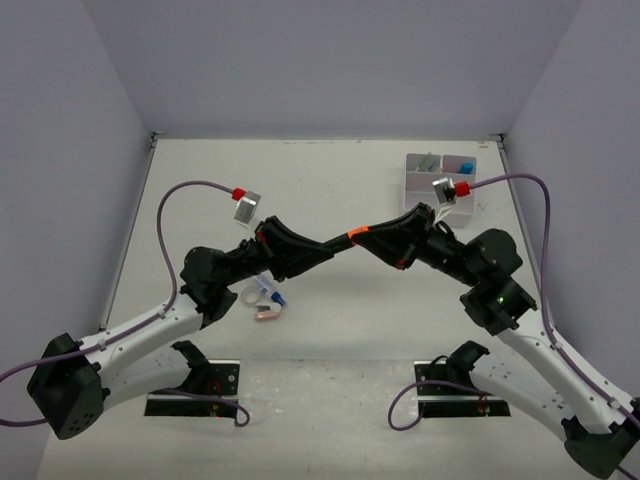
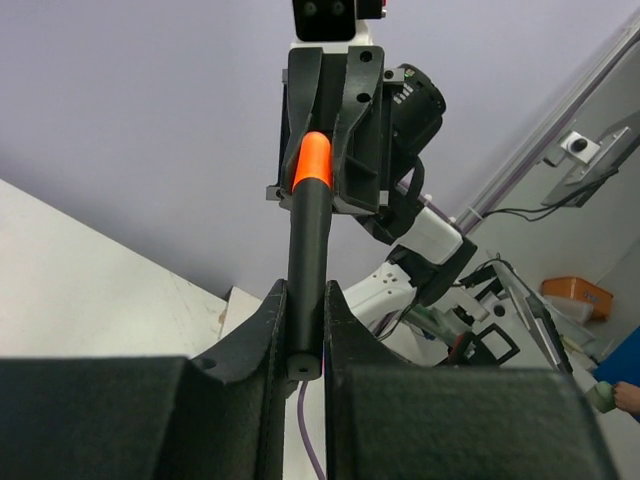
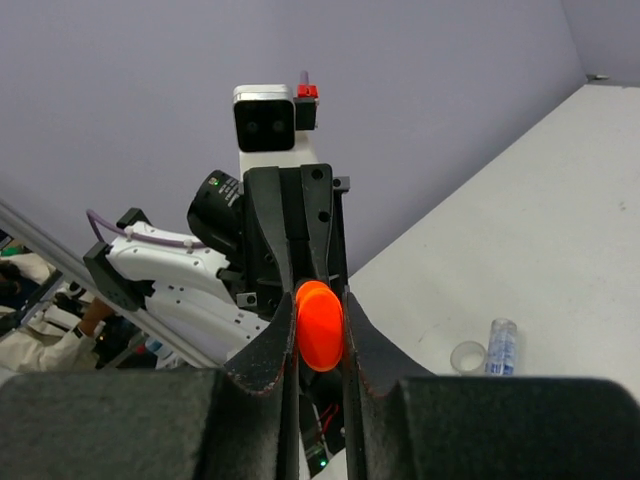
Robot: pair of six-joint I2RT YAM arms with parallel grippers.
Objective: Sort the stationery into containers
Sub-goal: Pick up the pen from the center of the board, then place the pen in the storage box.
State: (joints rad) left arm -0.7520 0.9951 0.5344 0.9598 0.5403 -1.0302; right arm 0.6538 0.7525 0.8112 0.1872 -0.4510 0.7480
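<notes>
Organiser: white plastic compartmented box [image 1: 412, 185], near corner hidden behind the right wrist's silver camera [image 1: 444, 190]; contents too small to name.
Highlighter: black highlighter with orange cap [image 3: 318, 325], barrel visible between the grippers.
Loose pieces: small blue and pink pieces [image 1: 268, 312], partly hidden by the left arm [image 1: 235, 265].

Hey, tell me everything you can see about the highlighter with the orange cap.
The highlighter is a slim round stick with a matte black, plastic-looking barrel and a bright orange cap, which is on. It is held in the air over the table, bridging the two arms: the left hand is shut on its black tail end and the right hand is shut on the cap. Nothing else touches it.
</notes>
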